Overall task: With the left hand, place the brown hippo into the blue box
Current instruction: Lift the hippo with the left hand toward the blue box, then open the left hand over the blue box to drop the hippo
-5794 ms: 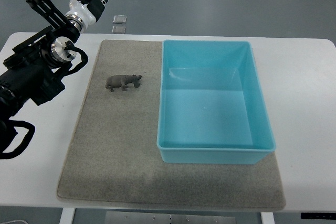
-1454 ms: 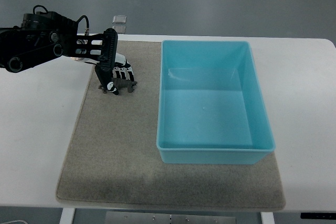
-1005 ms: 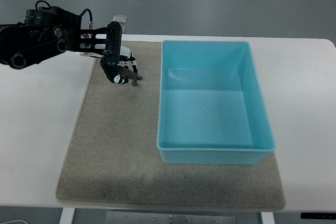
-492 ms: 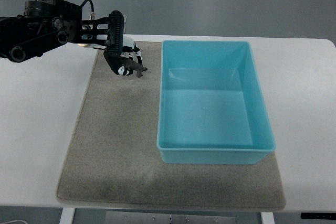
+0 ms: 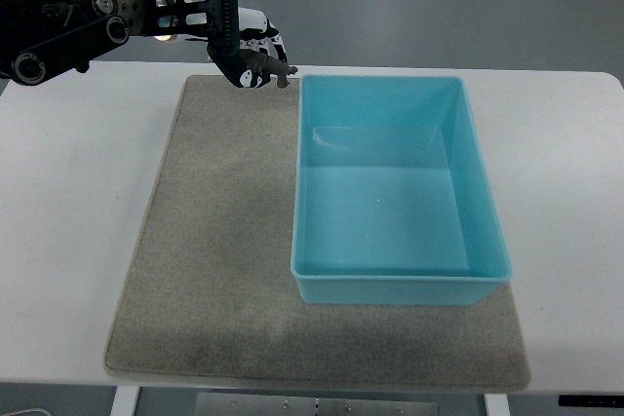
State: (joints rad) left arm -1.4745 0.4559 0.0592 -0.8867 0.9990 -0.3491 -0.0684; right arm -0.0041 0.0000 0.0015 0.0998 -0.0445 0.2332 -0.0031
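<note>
No writing, label, brand mark or number can be read anywhere in this view. The open light-blue plastic box [image 5: 398, 187] and the grey felt mat [image 5: 214, 270] carry plain, unprinted surfaces.

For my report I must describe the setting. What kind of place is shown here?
Probably a robot lab or test station: a plain white table on a grey floor, a grey mat with one blue box, and the left robot hand holding a brown hippo.

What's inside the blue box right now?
Nothing visible: the blue box shows only its bare floor. The brown hippo is in the left hand, left of the box's far-left corner.
</note>
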